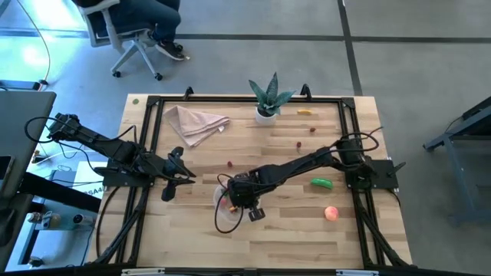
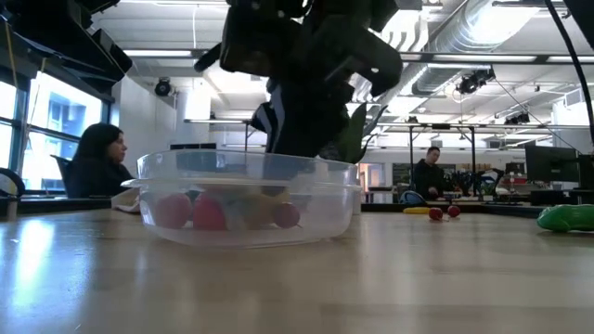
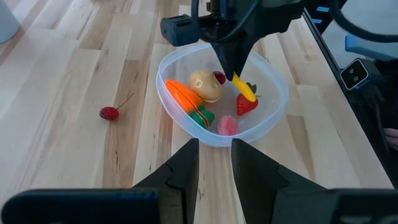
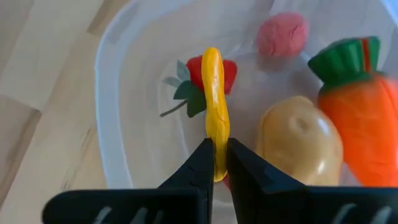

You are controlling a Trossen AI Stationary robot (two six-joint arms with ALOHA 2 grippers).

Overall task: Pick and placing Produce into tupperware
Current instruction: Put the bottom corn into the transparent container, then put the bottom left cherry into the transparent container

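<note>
Right claw (image 4: 216, 163) is clamped on the yellow banana (image 4: 215, 106), holding it over the tupperware (image 3: 272, 118) near the worktop (image 1: 307, 230) centre. Inside lie a carrot (image 3: 185, 98), potato (image 3: 206, 85) and strawberry (image 3: 245, 104). Left claw (image 3: 214, 165), fingers slightly apart, waits just beside the tub.

R gripper (image 4: 216, 163) clamped — L gripper (image 3: 214, 163) partly open.

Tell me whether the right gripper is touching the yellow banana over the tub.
Touching. The right wrist view shows the right gripper with both fingers pinched against the yellow banana, no gap either side, above the tub.
</note>
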